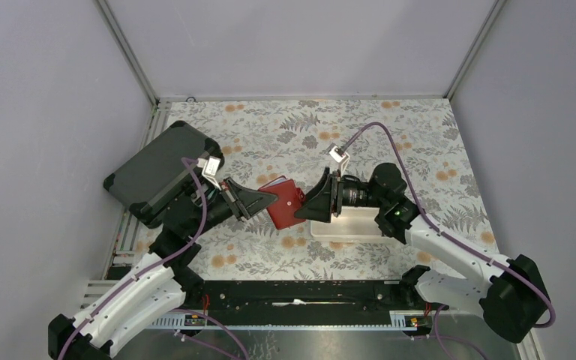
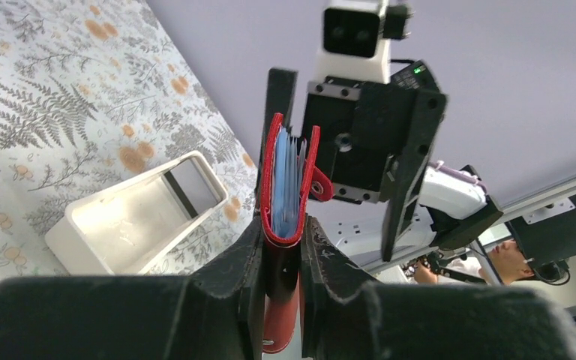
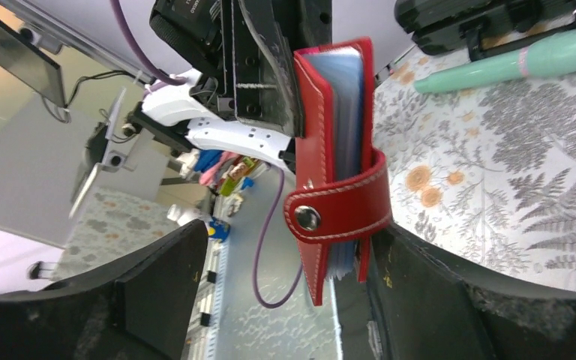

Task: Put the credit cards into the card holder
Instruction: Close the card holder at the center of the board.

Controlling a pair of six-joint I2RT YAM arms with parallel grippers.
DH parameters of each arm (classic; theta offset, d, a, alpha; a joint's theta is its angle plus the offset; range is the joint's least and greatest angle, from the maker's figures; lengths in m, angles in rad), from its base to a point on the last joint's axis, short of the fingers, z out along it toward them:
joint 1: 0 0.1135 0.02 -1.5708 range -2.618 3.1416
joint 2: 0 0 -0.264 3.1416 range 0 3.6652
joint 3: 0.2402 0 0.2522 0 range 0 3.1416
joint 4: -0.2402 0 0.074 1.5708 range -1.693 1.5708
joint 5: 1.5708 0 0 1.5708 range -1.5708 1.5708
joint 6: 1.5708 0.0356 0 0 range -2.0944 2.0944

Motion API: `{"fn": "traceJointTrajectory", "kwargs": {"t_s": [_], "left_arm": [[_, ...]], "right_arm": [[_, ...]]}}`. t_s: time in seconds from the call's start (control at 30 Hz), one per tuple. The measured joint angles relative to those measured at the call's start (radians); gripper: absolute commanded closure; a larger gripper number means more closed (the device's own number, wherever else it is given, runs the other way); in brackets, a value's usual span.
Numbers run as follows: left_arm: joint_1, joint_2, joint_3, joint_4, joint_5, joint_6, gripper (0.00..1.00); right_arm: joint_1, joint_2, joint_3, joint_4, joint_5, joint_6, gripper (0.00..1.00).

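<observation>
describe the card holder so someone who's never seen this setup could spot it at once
On the floral table, find the long white tray; just left of it the left gripper pinches a small folded wallet, facing the open right gripper. It is the only red thing, far smaller than the dark grey case, with a metal snap strap and light blue cards inside.

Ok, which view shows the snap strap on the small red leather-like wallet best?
The right wrist view: the strap wraps around the red leather-like wallet with its metal snap facing the camera. The left wrist view shows only the strap's tab, edge-on; in the top view the snap is barely a speck.
</observation>
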Motion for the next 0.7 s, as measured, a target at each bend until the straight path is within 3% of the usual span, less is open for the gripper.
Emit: {"fn": "traceJointTrajectory", "kwargs": {"t_s": [0.23, 0.33, 0.43, 0.53, 0.57, 0.63, 0.7], "left_arm": [[0.008, -0.031, -0.027, 0.081, -0.015, -0.035, 1.00], [0.010, -0.031, -0.043, 0.128, -0.017, -0.060, 1.00], [0.010, -0.027, -0.051, 0.162, -0.013, -0.078, 0.99], [0.012, -0.014, -0.051, 0.190, -0.006, -0.088, 0.79], [0.015, -0.008, -0.051, 0.197, -0.003, -0.093, 0.67], [0.018, -0.001, -0.051, 0.204, -0.003, -0.097, 0.52], [0.018, 0.007, -0.051, 0.198, 0.002, -0.096, 0.46]], "right_arm": [[0.000, 0.035, -0.059, 0.135, -0.042, 0.102, 0.55], [0.000, 0.038, -0.060, 0.171, -0.050, 0.124, 0.64], [-0.002, 0.049, -0.060, 0.196, -0.056, 0.138, 0.80], [-0.005, 0.065, -0.060, 0.230, -0.063, 0.156, 0.97], [-0.006, 0.070, -0.060, 0.239, -0.064, 0.161, 1.00], [-0.007, 0.077, -0.060, 0.247, -0.062, 0.165, 1.00], [-0.002, 0.084, -0.060, 0.245, -0.062, 0.164, 1.00]]}}
